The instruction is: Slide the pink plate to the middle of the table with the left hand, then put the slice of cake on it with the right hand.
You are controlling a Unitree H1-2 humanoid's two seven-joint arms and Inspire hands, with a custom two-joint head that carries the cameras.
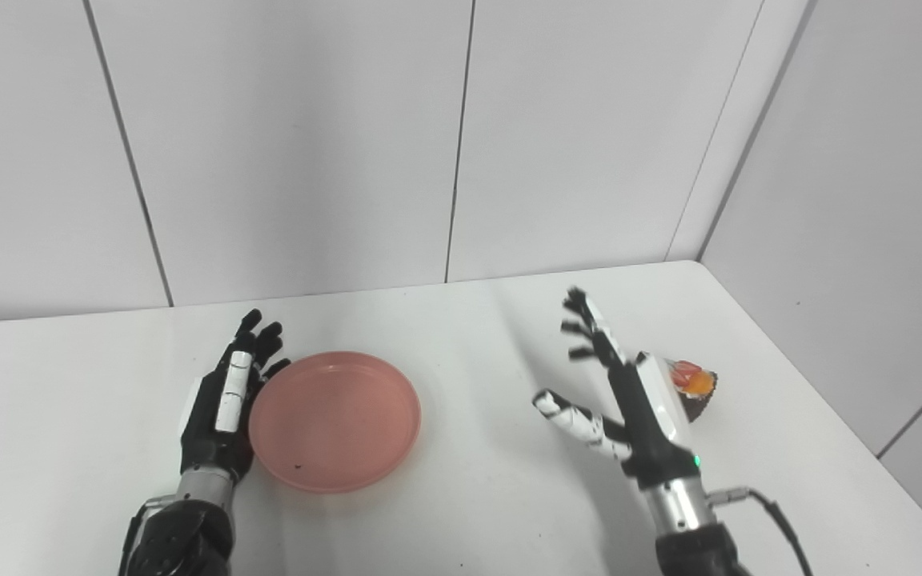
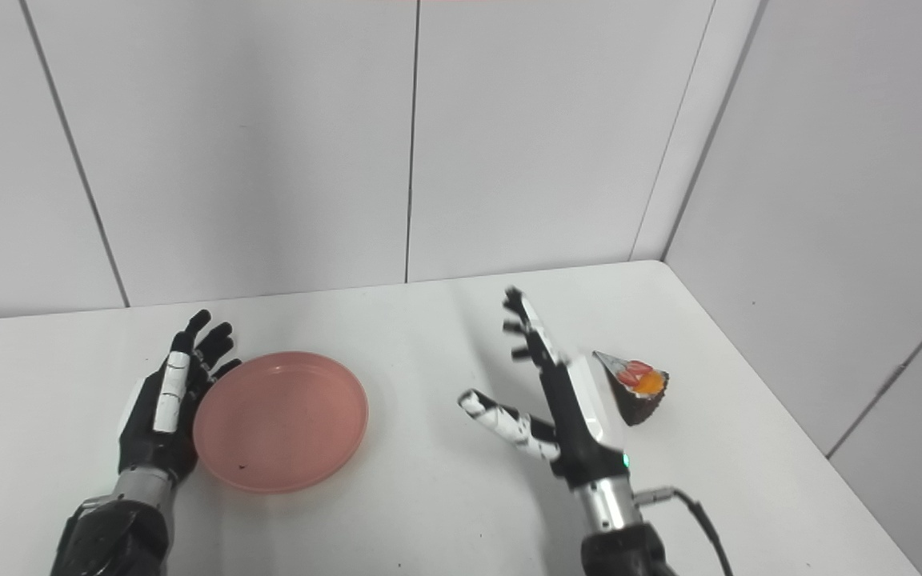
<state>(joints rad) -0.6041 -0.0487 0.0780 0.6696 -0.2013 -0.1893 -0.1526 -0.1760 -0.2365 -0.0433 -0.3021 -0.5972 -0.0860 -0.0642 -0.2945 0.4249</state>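
Note:
The pink plate (image 1: 334, 420) lies flat on the white table (image 1: 469, 336), left of the middle. My left hand (image 1: 225, 400) is open, palm turned toward the plate, its fingers against the plate's left rim. The slice of cake (image 2: 637, 384), dark with red and orange fruit on top, sits on the table at the right. My right hand (image 2: 545, 400) is open and empty, fingers spread, just left of the cake and raised above the table. In the left eye view the right hand (image 1: 621, 392) partly hides the cake (image 1: 693, 384).
White panel walls stand behind the table and along its right side. The table's right edge (image 1: 829, 416) runs close to the cake. A cable (image 1: 773, 512) hangs from my right wrist.

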